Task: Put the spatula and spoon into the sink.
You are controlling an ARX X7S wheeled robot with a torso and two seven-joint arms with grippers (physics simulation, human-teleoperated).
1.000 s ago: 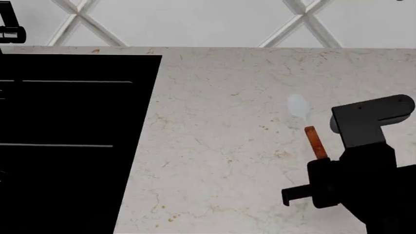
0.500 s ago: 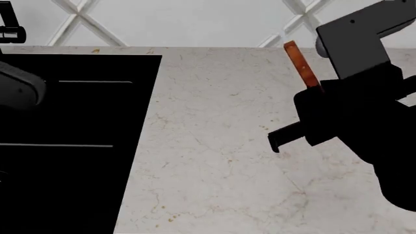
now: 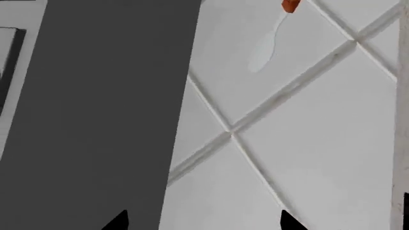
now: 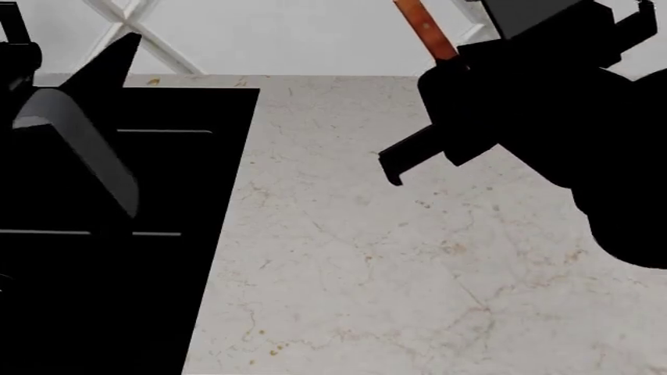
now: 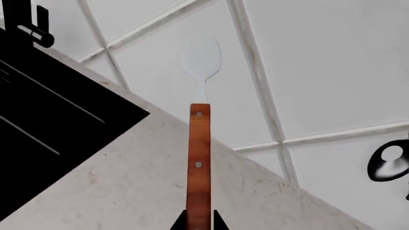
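Over counter (image 4: 417,258): spoon (image 5: 198,158) in R pincer (image 5: 198,221)

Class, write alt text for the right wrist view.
The right gripper holds the spoon by its wooden handle, white head pointing at the tiled wall. Below lie the marble counter and black sink.

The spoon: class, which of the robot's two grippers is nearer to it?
Right. The right gripper is shut on the spoon by its handle, lifted above the counter. The left gripper is apart from it, over by the sink.
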